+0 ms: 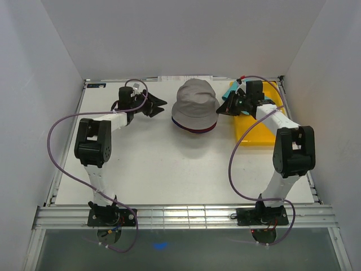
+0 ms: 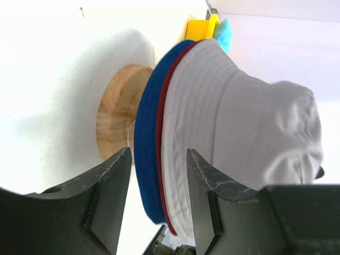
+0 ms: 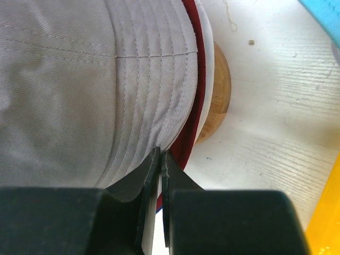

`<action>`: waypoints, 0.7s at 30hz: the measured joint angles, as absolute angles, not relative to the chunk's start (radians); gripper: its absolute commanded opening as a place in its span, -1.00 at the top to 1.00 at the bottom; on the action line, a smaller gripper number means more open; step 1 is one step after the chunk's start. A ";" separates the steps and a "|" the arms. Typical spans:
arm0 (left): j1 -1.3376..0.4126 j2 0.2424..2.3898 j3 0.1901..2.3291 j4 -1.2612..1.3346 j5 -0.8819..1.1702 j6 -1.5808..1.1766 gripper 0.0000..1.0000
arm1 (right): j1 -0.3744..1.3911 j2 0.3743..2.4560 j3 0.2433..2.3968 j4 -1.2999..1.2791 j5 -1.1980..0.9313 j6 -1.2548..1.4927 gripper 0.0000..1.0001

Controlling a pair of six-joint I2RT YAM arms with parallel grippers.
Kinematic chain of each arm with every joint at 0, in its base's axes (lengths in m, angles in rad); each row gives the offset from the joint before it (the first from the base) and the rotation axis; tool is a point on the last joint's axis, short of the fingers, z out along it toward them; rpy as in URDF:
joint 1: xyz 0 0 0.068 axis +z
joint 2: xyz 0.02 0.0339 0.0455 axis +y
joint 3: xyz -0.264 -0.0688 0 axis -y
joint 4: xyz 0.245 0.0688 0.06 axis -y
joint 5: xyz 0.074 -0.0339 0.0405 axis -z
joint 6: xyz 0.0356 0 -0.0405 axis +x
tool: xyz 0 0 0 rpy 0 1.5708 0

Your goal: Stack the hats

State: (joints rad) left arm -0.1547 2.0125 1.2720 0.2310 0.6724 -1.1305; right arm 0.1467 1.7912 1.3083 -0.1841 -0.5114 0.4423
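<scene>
Your left end effector (image 1: 162, 104) stands half open and empty beside the stack: grey hat (image 1: 194, 101) over dark red hat (image 2: 162, 122) and blue hat (image 2: 146, 138) on the wooden stand (image 2: 117, 122). Your right end effector (image 3: 161, 155) is closed tight at the grey brim. The teal hat (image 2: 223, 34) lies in the yellow tray (image 1: 254, 132).
</scene>
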 measured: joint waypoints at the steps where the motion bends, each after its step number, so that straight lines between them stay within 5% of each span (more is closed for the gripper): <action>1: -0.152 1.998 1.260 0.229 0.672 -1.130 -0.11 | 0.147 1.786 1.299 -0.176 -0.511 0.445 0.84; 12: -0.155 1.622 0.995 0.259 0.690 -1.195 -0.12 | 0.190 1.703 1.207 -0.124 -0.509 0.477 0.84; 21: -0.268 1.563 0.865 0.344 0.672 -1.314 -0.15 | 0.238 1.677 1.162 -0.086 -0.499 0.507 0.84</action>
State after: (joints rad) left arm -0.2680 1.5635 0.8654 0.3439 0.6716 -1.3144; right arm 0.2382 1.6768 1.1622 -0.0864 -0.4992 0.5068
